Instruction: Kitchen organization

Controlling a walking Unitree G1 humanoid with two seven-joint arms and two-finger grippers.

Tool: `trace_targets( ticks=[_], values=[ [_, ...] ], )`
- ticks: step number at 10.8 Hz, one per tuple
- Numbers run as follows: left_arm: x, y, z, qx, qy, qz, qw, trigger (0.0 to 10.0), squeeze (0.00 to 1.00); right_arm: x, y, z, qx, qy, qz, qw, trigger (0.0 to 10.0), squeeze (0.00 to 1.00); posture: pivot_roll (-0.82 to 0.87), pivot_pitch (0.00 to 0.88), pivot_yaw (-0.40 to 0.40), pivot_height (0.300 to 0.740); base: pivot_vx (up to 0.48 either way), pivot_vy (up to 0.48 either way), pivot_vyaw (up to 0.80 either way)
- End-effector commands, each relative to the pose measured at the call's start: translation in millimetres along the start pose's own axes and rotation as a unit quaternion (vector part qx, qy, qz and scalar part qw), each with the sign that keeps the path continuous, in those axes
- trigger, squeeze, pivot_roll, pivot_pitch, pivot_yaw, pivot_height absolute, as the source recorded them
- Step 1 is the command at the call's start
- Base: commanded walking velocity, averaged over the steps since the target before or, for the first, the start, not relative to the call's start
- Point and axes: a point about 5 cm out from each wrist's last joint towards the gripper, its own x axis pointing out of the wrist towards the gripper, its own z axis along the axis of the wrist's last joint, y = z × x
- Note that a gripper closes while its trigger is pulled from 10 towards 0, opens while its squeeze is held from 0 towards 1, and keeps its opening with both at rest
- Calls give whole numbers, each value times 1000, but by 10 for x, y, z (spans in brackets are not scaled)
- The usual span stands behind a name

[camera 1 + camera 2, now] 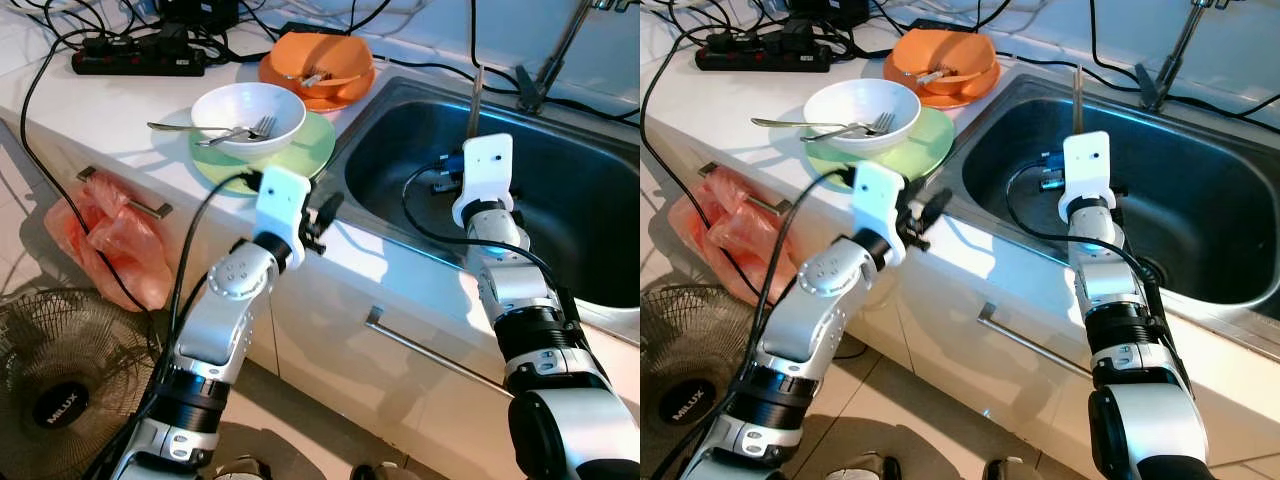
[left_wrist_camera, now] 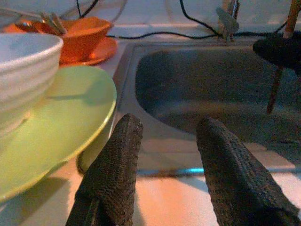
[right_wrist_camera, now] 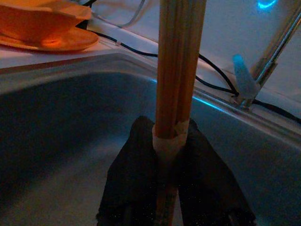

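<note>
A white bowl [image 1: 250, 115] holding a fork and a spoon sits on a green plate [image 1: 305, 160] on the counter. Behind it an orange bowl [image 1: 320, 62] rests on an orange plate. My left gripper [image 2: 169, 129] is open at the counter edge, just beside the green plate's rim [image 2: 70, 117], with nothing between its fingers. My right gripper [image 3: 170, 129] hangs over the steel sink [image 1: 590, 210], shut on a pair of wooden chopsticks [image 3: 181, 61] that stand upright [image 1: 476, 100].
A faucet [image 1: 555, 50] and black cables run along the back of the sink. A power strip [image 1: 140, 62] lies at the counter's far left. Below the counter are a drawer handle [image 1: 430, 352], an orange plastic bag [image 1: 110, 235] and a floor fan [image 1: 60, 390].
</note>
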Motion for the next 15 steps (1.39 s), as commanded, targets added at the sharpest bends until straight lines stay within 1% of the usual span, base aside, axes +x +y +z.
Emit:
trace_targets(
  ticks=[1, 2, 4, 7, 8, 9, 11, 12, 13, 14, 15],
  values=[
    [-4, -42, -51, 0, 13, -9, 1000, 10000, 0, 9, 0, -2, 8, 8, 2, 1000, 10000, 0, 59, 86, -21, 740, 0, 0, 0],
    [-6, -43, -60, 0, 15, -7, 1000, 10000, 0, 7, -8, -30, 11, 14, -1, 1000, 10000, 1000, 59, 86, -21, 740, 0, 0, 0],
    [-5, -43, -52, 2, 15, -3, 1000, 10000, 0, 4, -6, -60, 14, 23, 0, 1000, 10000, 1000, 65, 93, -27, 740, 0, 0, 0],
    [-7, 5, -21, 17, 3, 24, 1000, 10000, 0, 6, 4, -49, 17, 20, 1, 1000, 10000, 1000, 66, 92, -30, 740, 0, 0, 0],
    [-14, 37, 13, 43, -9, 44, 998, 10000, 0, 7, 0, -44, 19, 19, 0, 1000, 10000, 1000, 67, 93, -30, 740, 0, 0, 0],
    [-20, 57, 36, 39, -19, 54, 998, 10000, 0, 6, -3, -43, 17, 18, -2, 1000, 10000, 1000, 67, 93, -30, 740, 0, 0, 0],
    [-21, 62, 36, 51, -19, 56, 997, 10000, 0, 10, -13, -32, 19, 15, -4, 1000, 10000, 1000, 67, 93, -30, 740, 0, 0, 0],
    [-24, 57, 57, 57, -32, 62, 996, 10000, 0, 8, 6, -12, 20, 7, 4, 1000, 10000, 1000, 65, 90, -31, 740, 0, 0, 0],
    [-35, 68, 86, 75, -45, 74, 993, 10000, 0, 4, 13, 13, 14, -4, 4, 1000, 10000, 0, 66, 85, -31, 740, 0, 0, 0],
    [-66, 116, 157, 103, -72, 102, 987, 10000, 0, 19, -60, 164, -4, -51, -14, 999, 10000, 0, 66, 85, -31, 740, 0, 0, 0],
    [-85, 132, 176, 109, -80, 111, 985, 10000, 0, 40, -198, 305, -12, -86, -46, 995, 10000, 0, 68, 77, -36, 740, 0, 0, 0]
  ],
)
